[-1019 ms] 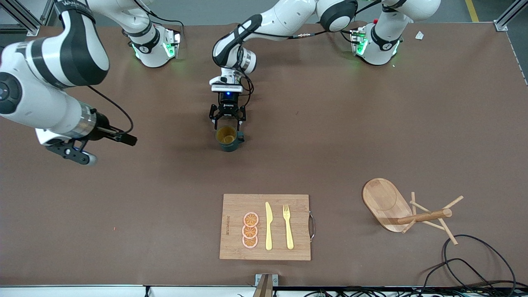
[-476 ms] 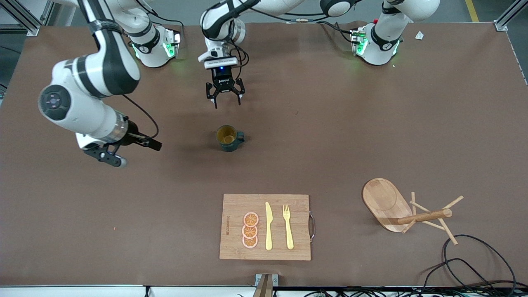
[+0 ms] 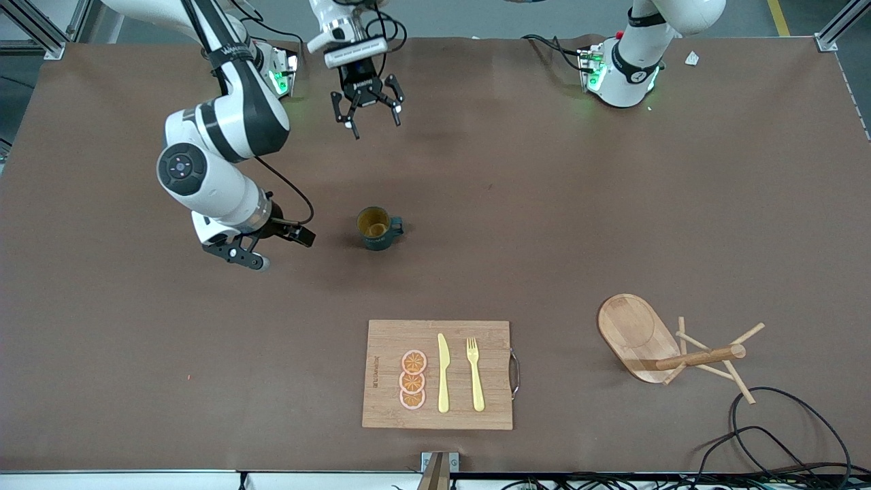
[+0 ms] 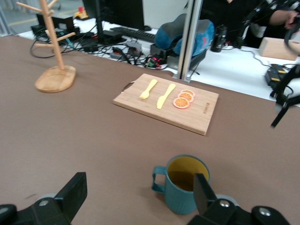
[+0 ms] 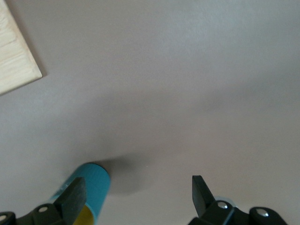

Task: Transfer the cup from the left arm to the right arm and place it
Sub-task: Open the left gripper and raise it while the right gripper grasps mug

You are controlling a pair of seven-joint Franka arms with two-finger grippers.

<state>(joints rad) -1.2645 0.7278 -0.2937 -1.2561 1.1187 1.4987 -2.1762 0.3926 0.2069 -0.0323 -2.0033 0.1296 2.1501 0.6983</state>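
Lifted back from the cup [image 3: 375, 228], my left gripper [image 3: 365, 111] hangs spread; my right gripper [image 3: 255, 246], also spread, nears the upright teal ribbed mug's side.

Even, bright overhead light; shadows are soft and faint. The right wrist view is washed out and pale, with a diffuse shadow on the table [image 5: 187, 70] between its fingers [image 5: 200, 192].

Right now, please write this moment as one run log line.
cup: upright on table, unheld | left gripper: open, raised near bases | right gripper: open, beside cup | handover: not done
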